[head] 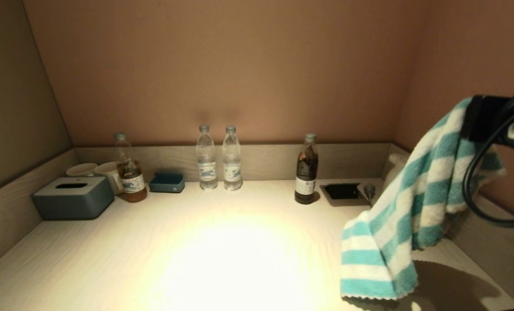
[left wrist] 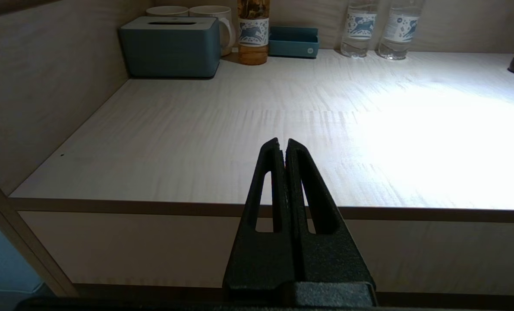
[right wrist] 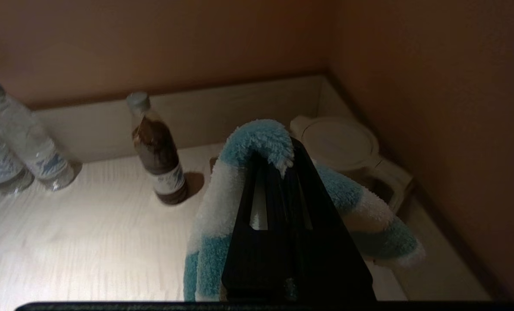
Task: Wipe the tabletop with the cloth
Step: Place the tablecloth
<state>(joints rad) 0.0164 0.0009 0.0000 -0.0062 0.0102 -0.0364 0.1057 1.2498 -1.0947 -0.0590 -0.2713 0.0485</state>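
The cloth is a teal-and-white striped towel. It hangs from my right gripper high over the right end of the pale wooden tabletop, its lower hem just above the surface. In the right wrist view the right gripper is shut on a fold of the cloth, which drapes down both sides of the fingers. My left gripper is shut and empty, held before the tabletop's front edge at the left. It is out of the head view.
Along the back wall stand a grey tissue box, two mugs, a tea bottle, a small blue tray, two water bottles and a dark bottle. A socket recess and white kettle sit at the back right.
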